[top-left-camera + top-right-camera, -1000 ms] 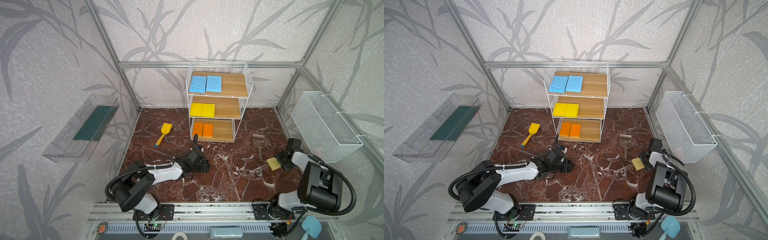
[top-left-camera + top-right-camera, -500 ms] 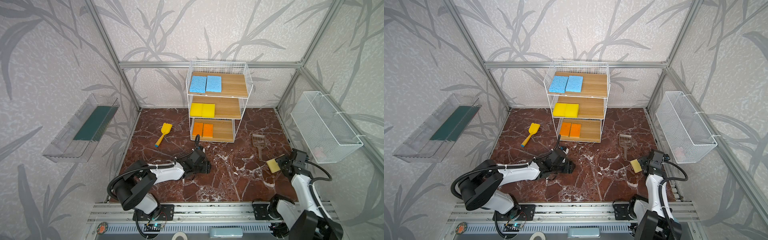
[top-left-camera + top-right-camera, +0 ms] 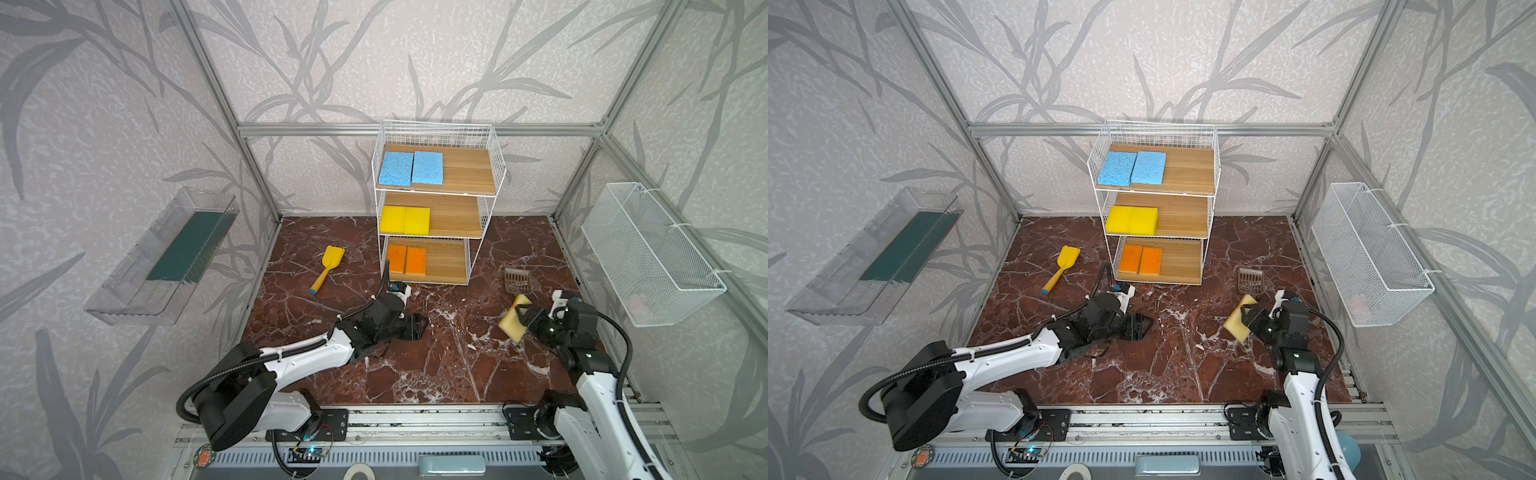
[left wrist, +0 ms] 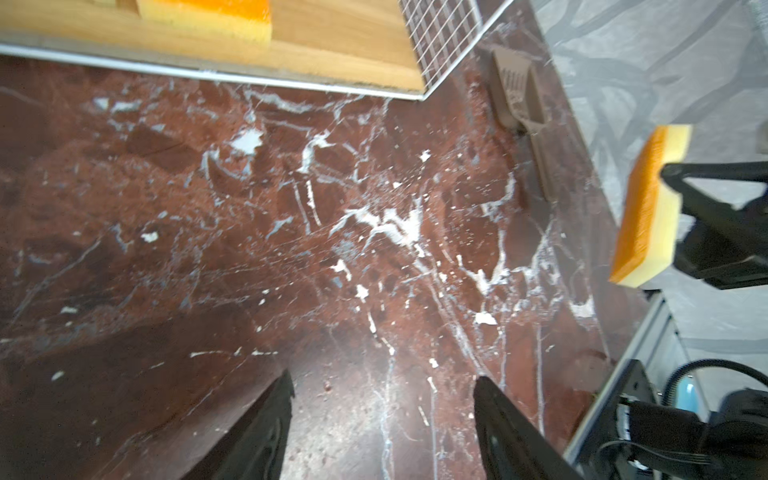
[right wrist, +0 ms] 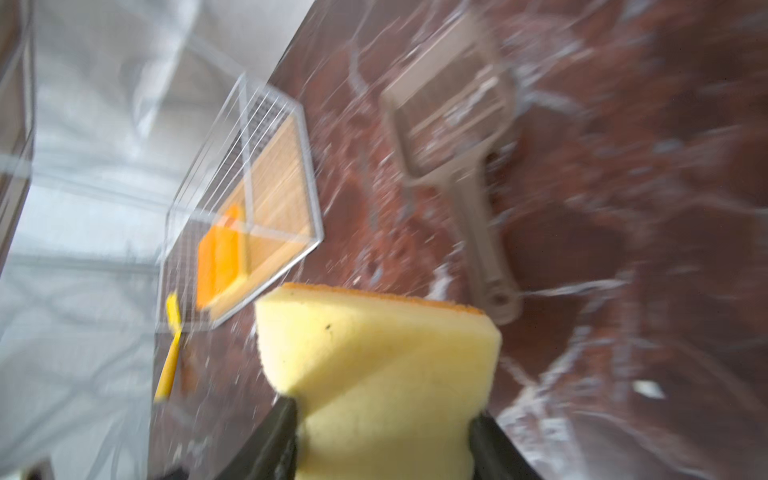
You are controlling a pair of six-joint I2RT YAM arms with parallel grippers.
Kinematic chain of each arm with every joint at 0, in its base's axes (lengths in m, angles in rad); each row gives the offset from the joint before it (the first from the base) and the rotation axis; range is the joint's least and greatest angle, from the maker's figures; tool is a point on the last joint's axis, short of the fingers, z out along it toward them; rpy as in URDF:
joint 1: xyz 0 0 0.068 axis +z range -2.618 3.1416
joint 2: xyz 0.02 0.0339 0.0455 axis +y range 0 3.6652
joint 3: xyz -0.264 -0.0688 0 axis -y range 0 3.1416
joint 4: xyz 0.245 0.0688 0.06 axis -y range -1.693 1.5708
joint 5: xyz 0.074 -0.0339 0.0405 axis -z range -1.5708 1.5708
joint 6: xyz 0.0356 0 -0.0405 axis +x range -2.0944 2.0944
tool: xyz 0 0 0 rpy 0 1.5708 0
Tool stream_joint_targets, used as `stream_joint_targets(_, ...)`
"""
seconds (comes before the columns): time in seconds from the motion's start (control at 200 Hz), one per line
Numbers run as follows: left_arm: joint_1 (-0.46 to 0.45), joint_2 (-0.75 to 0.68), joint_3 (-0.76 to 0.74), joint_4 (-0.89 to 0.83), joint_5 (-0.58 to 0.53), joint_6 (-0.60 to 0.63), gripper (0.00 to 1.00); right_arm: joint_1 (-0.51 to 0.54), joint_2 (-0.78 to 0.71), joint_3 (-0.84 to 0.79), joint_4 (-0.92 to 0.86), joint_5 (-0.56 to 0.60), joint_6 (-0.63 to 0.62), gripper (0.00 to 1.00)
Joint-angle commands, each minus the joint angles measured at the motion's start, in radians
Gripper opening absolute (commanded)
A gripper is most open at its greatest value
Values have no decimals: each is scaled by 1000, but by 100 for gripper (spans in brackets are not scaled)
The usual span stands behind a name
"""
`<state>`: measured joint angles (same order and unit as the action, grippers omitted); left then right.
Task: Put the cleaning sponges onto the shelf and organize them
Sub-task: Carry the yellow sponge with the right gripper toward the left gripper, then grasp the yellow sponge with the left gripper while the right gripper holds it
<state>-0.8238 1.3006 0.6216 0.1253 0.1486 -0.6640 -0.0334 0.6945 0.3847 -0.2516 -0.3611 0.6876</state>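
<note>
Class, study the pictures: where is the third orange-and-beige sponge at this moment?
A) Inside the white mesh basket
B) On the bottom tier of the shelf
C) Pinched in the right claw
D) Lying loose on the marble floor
C: the right claw is closed on the orange-and-beige sponge, its foam squeezed between the fingers, while the bottom tier of the shelf holds only two orange sponges.

Paired sponges line the shelf; an orange-beige sponge hangs tilted.
</note>
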Motion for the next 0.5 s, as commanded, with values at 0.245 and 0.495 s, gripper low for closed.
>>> stream_joint_targets(0.245,-32,-40,53,69,100,33,71,411,291,187,241,116,68,56)
stream_joint_targets(0.495,-66,9,88,77,99,45,71,555,480,299,332,133,79,56)
